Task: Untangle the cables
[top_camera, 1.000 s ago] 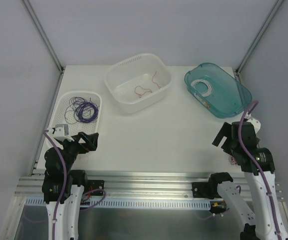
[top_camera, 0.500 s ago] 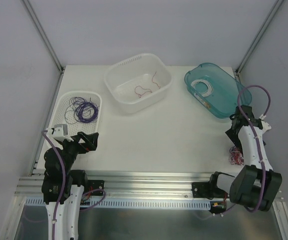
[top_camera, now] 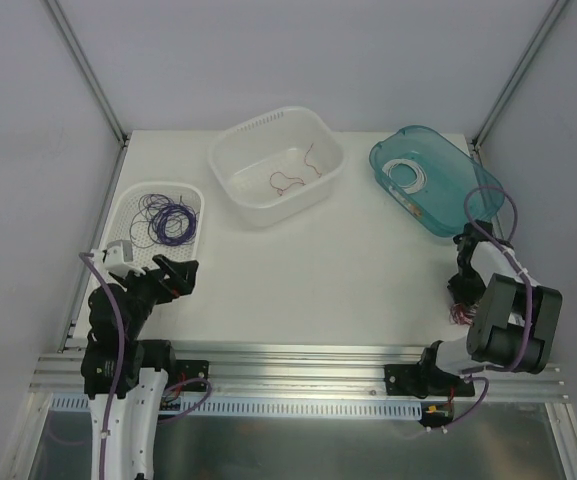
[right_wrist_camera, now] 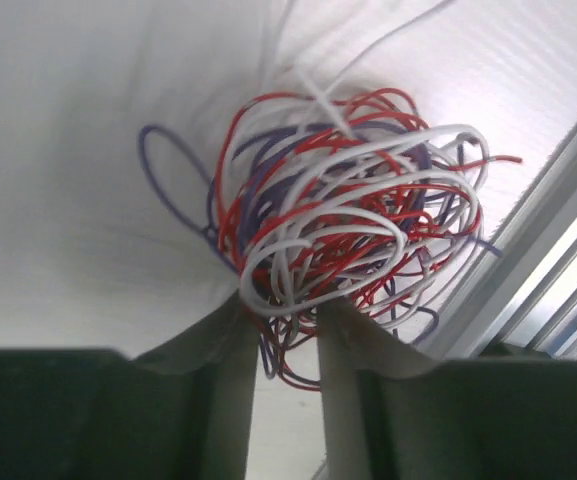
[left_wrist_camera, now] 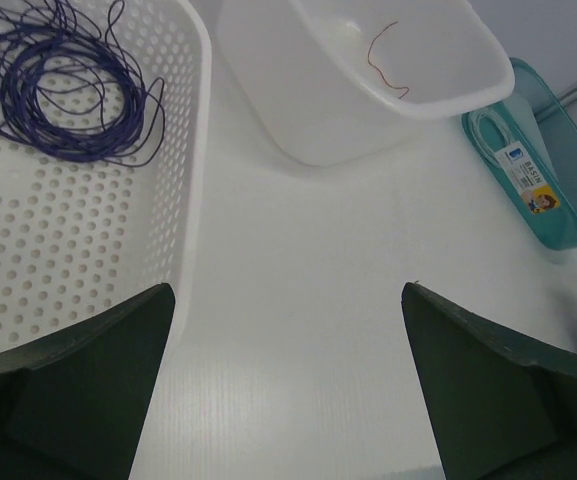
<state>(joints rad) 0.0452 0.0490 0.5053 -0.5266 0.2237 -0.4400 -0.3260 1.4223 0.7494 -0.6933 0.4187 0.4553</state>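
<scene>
A tangled ball of red, purple and white cables lies near the table's right front edge. My right gripper points down onto it, its jaws drawn close with the ball's lower strands pinched between them; from above the gripper hides most of the ball. My left gripper is open over bare table beside the perforated tray, holding nothing. Loose purple cables lie coiled in that tray.
The white perforated tray is at the left, a white basin with red cable pieces at the back centre, and a teal bin holding a white coil at the back right. An aluminium rail runs along the near edge.
My right arm folded down and lowered its gripper onto the tangle, and its jaws went from wide to nearly together on the strands. The left arm shifted only slightly.
</scene>
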